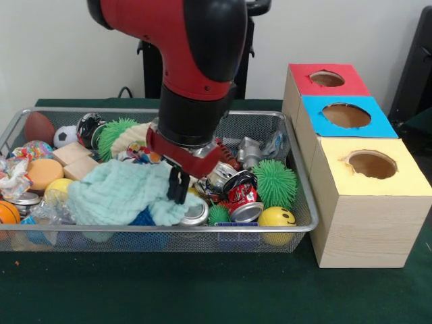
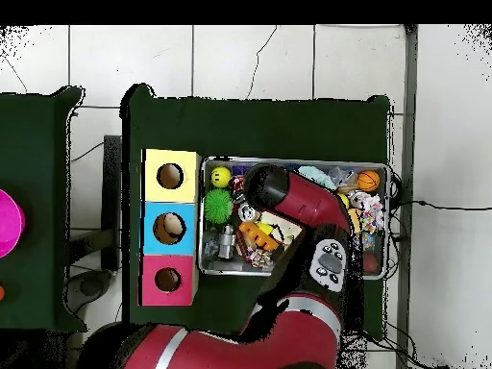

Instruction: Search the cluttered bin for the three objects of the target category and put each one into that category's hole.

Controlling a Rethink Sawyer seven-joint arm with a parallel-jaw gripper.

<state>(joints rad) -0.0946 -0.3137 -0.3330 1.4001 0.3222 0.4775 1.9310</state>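
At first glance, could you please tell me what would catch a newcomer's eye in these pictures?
The red and black arm dominates, reaching down into the middle of the wire bin, its end effector at a pale green cloth. Beside the bin stand three boxes with holes, topped red, blue and yellow. A yellow smiley ball sits in the bin's corner nearest the yellow box.

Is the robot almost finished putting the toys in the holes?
Not that the pictures show. In the overhead view something pale seems to lie inside the blue hole, but what it is cannot be told. The end effector is down in the wire bin over the mint cloth, apparently searching. The bin is full of clutter.
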